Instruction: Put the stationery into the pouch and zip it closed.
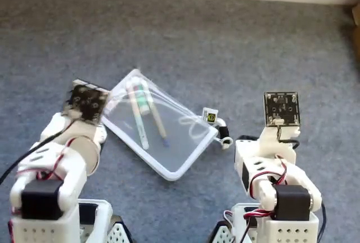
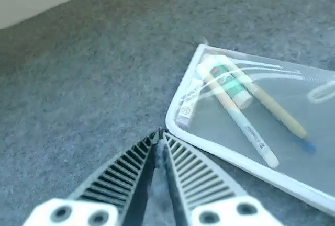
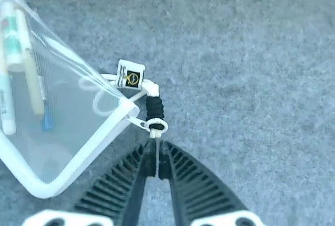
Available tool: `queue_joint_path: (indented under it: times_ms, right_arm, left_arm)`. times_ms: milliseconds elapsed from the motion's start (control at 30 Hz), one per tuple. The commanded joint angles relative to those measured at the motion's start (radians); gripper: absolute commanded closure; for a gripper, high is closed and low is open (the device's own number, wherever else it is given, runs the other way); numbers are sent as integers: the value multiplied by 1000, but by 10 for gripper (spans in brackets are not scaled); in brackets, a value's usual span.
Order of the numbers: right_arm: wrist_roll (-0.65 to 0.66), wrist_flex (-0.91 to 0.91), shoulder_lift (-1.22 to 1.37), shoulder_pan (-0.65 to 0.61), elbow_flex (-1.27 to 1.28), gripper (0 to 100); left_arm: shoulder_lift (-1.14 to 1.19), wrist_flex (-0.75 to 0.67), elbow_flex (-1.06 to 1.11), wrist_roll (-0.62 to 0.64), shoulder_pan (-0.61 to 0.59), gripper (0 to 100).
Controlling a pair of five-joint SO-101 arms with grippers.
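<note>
The clear pouch [image 1: 181, 148] lies mid-carpet [image 1: 225, 40] between the two arms, with pens [image 1: 140, 127] and a glue stick [image 1: 140, 99] inside. The left gripper [image 2: 158, 133] has its fingers pressed together, tips beside a pouch corner. The right gripper [image 3: 157, 145], fingers likewise together, sits just at the zip pull [image 3: 155, 112]

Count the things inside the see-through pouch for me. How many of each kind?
Inside the pouch:
Glue stick: 1
White pen: 1
Tan pencil with a blue tip: 1
Small white item with a label: 1
Total: 4
</note>
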Motion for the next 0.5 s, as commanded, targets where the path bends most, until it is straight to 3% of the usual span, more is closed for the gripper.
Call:
queue_joint_path:
  times_ms: [0,233,467]
  right_arm:
    - [-8,25,-7,-1,-1,992]
    - [-5,-94,-7,16,203,992]
    - [-8,-245,-7,125,340,992]
  left_arm:
    - [-163,-91,136,25,-28,994]
    - [-507,-127,403,26,-33,994]
    - [-481,-133,542,26,-35,993]
